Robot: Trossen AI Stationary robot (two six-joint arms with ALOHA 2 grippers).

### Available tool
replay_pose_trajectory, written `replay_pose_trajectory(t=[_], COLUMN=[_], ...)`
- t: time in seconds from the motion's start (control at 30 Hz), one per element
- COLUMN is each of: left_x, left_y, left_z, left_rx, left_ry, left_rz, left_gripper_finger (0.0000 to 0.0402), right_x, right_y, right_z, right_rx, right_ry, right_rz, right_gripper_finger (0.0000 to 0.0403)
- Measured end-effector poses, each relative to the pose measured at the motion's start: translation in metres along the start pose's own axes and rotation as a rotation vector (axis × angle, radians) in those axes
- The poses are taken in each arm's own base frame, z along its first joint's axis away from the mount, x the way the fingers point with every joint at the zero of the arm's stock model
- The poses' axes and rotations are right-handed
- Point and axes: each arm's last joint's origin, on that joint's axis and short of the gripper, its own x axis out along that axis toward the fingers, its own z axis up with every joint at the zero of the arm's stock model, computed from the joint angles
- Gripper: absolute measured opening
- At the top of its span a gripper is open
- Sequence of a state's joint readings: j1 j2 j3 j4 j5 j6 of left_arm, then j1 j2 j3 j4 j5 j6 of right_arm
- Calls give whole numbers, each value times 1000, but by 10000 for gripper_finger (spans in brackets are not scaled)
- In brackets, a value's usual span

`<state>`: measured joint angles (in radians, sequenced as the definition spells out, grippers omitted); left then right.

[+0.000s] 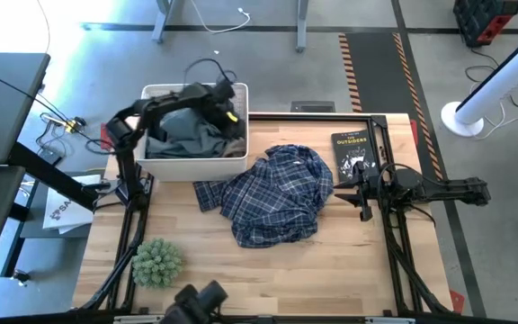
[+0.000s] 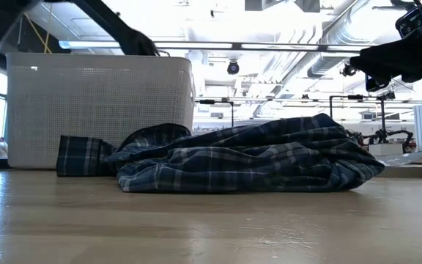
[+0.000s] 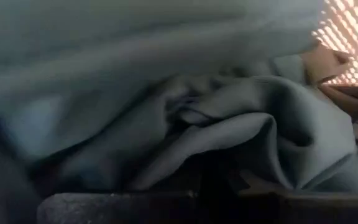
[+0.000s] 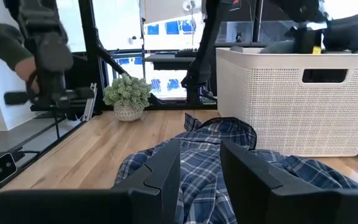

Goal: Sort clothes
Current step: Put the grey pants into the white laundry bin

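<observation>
A white plastic basket (image 1: 196,166) stands at the table's far left. A grey-green T-shirt (image 1: 183,135) lies in it, and it fills the left wrist view (image 3: 229,112) beside a bit of taupe-brown cloth (image 3: 328,62). My left gripper (image 1: 226,112) is down in the basket's right part, over this cloth. A blue plaid shirt (image 1: 272,193) lies crumpled on the table's middle, one sleeve end by the basket's foot (image 2: 83,155). My right gripper (image 4: 201,149) is open and empty, hovering above the table just right of the plaid shirt (image 4: 197,168). The thin white garment is not seen.
A black book (image 1: 353,148) lies at the far right, behind my right gripper. A small potted plant (image 1: 157,261) stands at the near left. Bare wood lies along the near edge. A person's sleeve and hand (image 4: 17,59) show beyond the table's near edge.
</observation>
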<state>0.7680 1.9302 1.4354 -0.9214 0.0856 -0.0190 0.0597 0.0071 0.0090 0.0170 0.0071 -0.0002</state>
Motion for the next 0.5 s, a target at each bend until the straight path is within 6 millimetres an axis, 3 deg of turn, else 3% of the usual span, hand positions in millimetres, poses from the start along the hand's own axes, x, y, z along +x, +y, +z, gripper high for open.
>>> replay_pose_trajectory(t=[0.1,0.2,0.27,0.33,0.4,0.5], left_x=[9,-13,-46,-92,-132,-176], left_y=[-11,-20,-30,-41,-53,-74], left_z=[1,0,0,-5,-18,-43], left_rx=[90,109,116,111,103,61], left_ry=[25,-16,-100,-236,-348,-498], left_rz=[34,71,83,68,41,-15], left_gripper_finger=[1,1,0,0,0,0], right_x=[0,0,0,0,0,0], right_y=[0,0,0,0,0,0], right_z=[0,0,0,0,0,0], right_rx=[0,0,0,0,0,0], right_ry=[0,0,0,0,0,0], right_rz=[0,0,0,0,0,0], right_gripper_finger=[112,112,112,112,112,112])
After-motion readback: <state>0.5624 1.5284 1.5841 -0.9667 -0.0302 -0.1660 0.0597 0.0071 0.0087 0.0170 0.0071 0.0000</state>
